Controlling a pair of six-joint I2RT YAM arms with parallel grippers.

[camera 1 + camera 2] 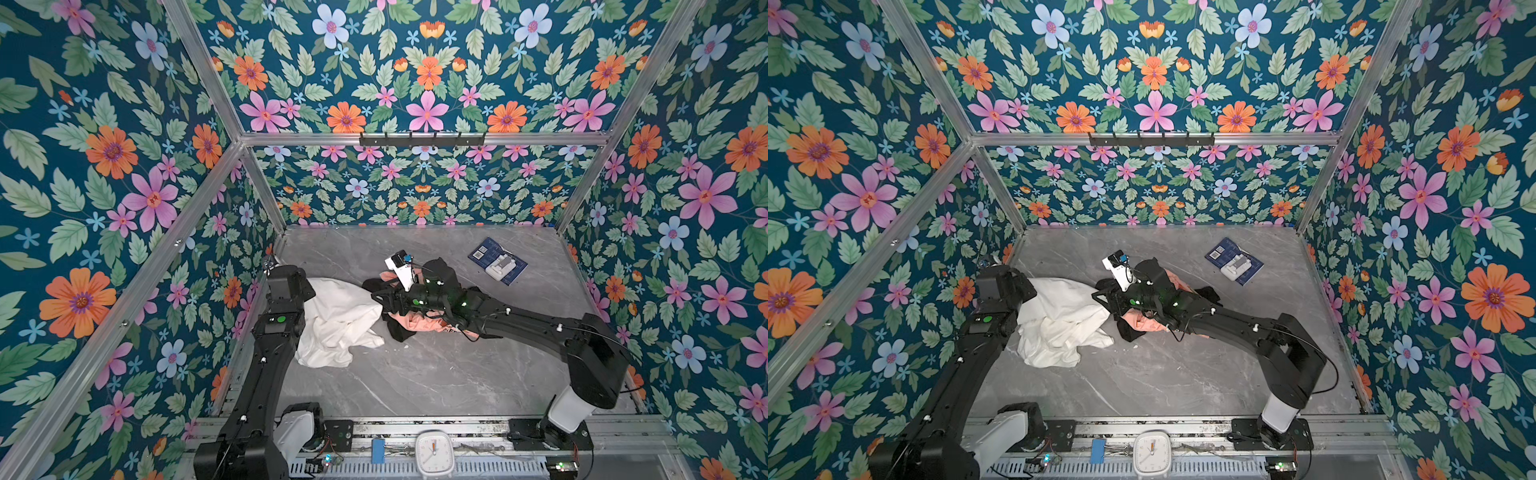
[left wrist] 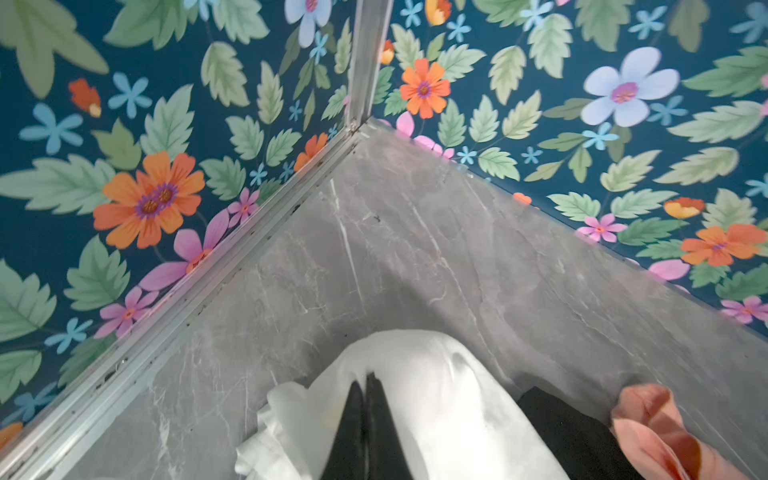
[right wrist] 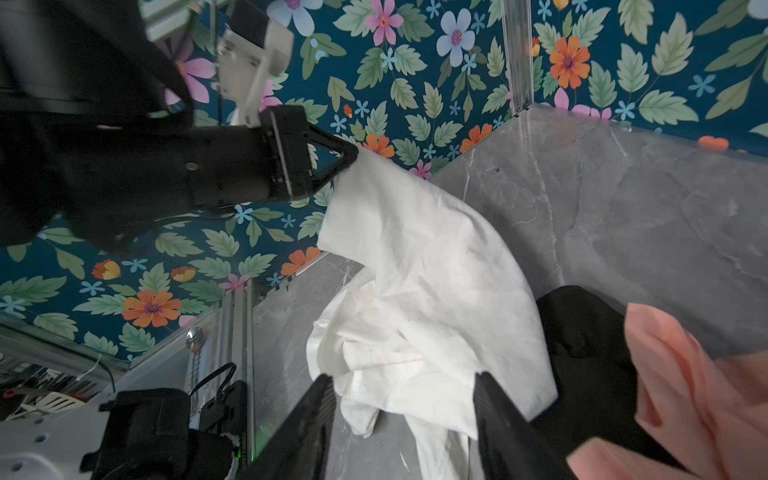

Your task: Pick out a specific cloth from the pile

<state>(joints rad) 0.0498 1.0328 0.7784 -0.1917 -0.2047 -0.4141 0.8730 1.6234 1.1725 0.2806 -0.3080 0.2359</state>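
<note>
White cloth (image 1: 338,322) (image 1: 1059,326) lies on the left part of the grey marble tabletop (image 1: 424,374), close to the left wall of the flowered enclosure. One part of it is lifted off the surface. The rest hangs down and bunches in folds on the table.

The right wrist view shows the left gripper (image 3: 353,154) with its fingers pressed together on an upper edge of the cloth (image 3: 415,270), and the fabric drapes down from that pinch. In the left wrist view the same dark fingers (image 2: 353,415) stand closed side by side, with white fabric (image 2: 440,395) bulging around them.

The pile (image 1: 399,328) sits just right of the cloth, under the right arm. It is made up of a peach-orange shirt (image 1: 419,325) (image 3: 685,395) and black garments (image 1: 440,268) (image 3: 582,353). The cloth's right edge meets a black garment there. Whether the two overlap cannot be told.

The right gripper (image 3: 404,376) is at that meeting edge with its fingers moderately apart and nothing clamped between them. The cloth's hem shows through the gap. Whether a finger touches the fabric cannot be told.

A dark blue card (image 1: 496,259) with a white block lies well apart, near the far right corner.
</note>
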